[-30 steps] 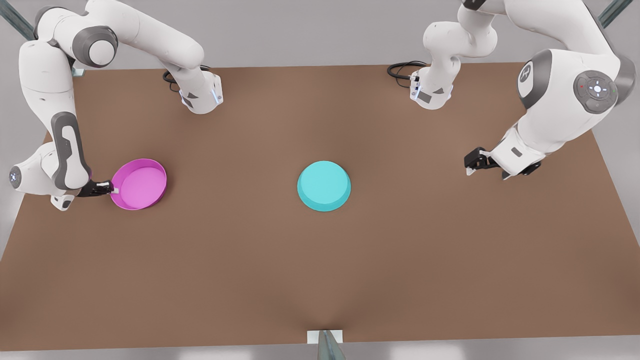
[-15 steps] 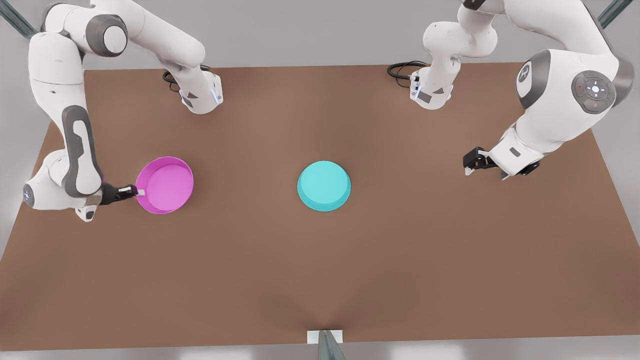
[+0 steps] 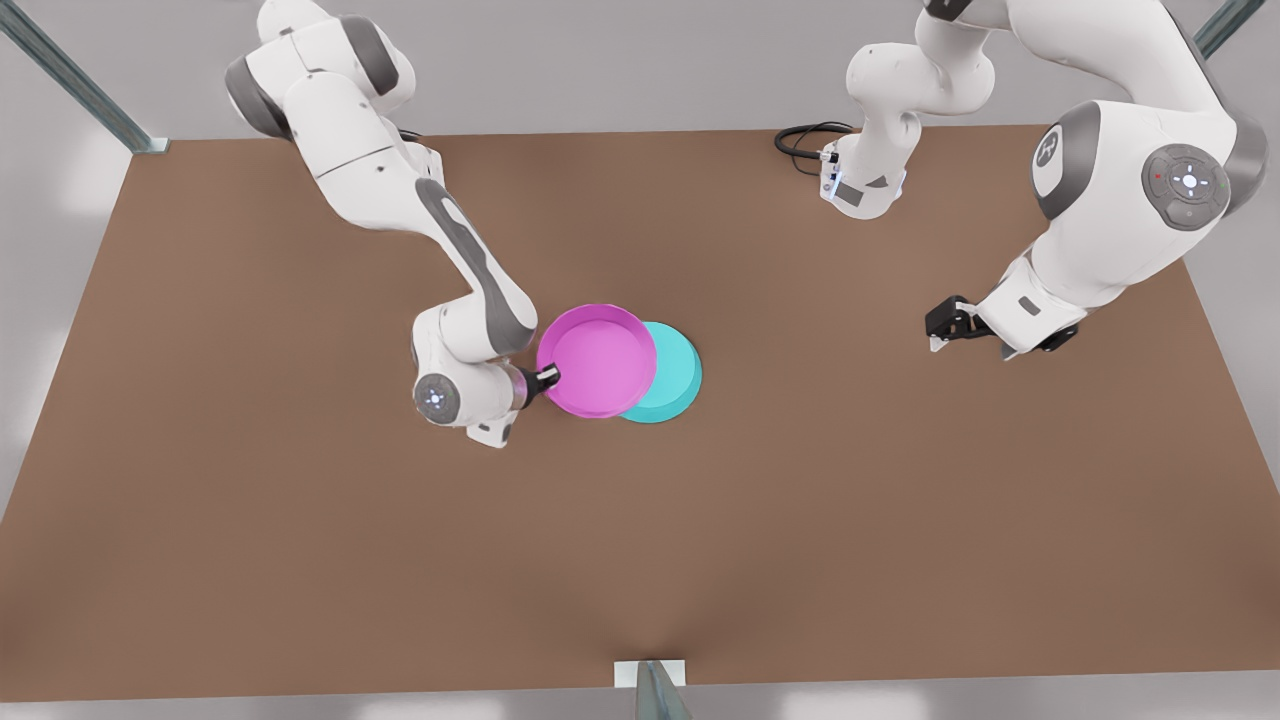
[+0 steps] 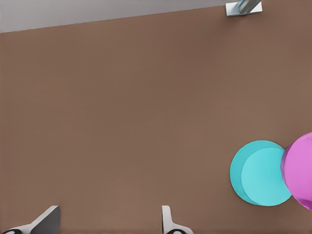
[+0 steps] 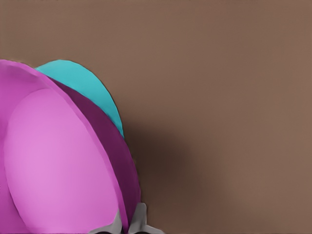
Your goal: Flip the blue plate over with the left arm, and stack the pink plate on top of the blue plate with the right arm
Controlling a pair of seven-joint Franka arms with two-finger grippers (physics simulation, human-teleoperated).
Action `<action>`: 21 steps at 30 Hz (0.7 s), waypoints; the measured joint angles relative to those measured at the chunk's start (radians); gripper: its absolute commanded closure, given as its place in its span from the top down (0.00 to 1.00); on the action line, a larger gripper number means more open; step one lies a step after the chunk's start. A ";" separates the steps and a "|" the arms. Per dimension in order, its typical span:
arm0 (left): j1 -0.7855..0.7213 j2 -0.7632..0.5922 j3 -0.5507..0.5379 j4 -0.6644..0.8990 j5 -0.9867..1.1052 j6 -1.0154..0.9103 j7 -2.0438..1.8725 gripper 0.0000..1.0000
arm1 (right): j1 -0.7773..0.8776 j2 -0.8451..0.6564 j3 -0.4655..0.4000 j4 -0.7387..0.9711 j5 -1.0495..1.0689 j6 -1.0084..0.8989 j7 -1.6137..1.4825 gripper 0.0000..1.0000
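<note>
The blue plate lies at the table's middle with its flat underside up; it also shows as the blue plate and the blue plate. The pink plate is held rim-up above it, covering its side toward the front view's left. My right gripper is shut on the pink plate's rim, and up close the pink plate sits pinched in the right gripper. My left gripper waits open at the front view's right, the left gripper holding nothing, with the pink plate far off.
The brown table stretches bare around the plates. Both arm bases stand at the far edge with black cables. A metal post rises at the near edge's middle.
My right arm has carried the pink plate from the table's left side toward the front view's right, to partly over the blue plate. The left arm has barely moved.
</note>
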 measured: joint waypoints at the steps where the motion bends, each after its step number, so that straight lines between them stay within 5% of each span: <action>1: 0.000 0.000 0.000 0.000 0.000 0.000 0.000 1.00 | 0.033 0.004 0.000 0.000 0.002 0.019 0.055 0.21; 8: 0.000 0.006 0.000 0.000 0.000 0.001 0.000 1.00 | 0.090 0.043 0.001 0.008 0.051 0.079 0.087 0.21; 10: 0.001 0.006 -0.001 0.000 0.000 0.002 0.000 1.00 | 0.090 0.049 0.002 0.020 0.043 0.078 0.090 0.88; 11: 0.000 0.007 0.000 0.000 0.000 0.002 0.000 1.00 | 0.090 0.050 0.002 0.020 0.041 0.079 0.091 1.00; 16: 0.000 0.006 0.001 0.000 0.000 0.002 0.000 1.00 | 0.087 0.043 0.002 0.028 0.060 0.073 0.091 1.00; 19: 0.001 0.006 0.001 0.000 0.001 0.002 0.000 1.00 | -0.114 -0.224 -0.003 0.055 -0.132 -0.271 0.084 1.00; 21: 0.000 0.003 -0.001 0.000 0.000 0.002 0.000 1.00 | -0.217 -0.271 -0.056 0.288 -0.375 -0.518 0.084 1.00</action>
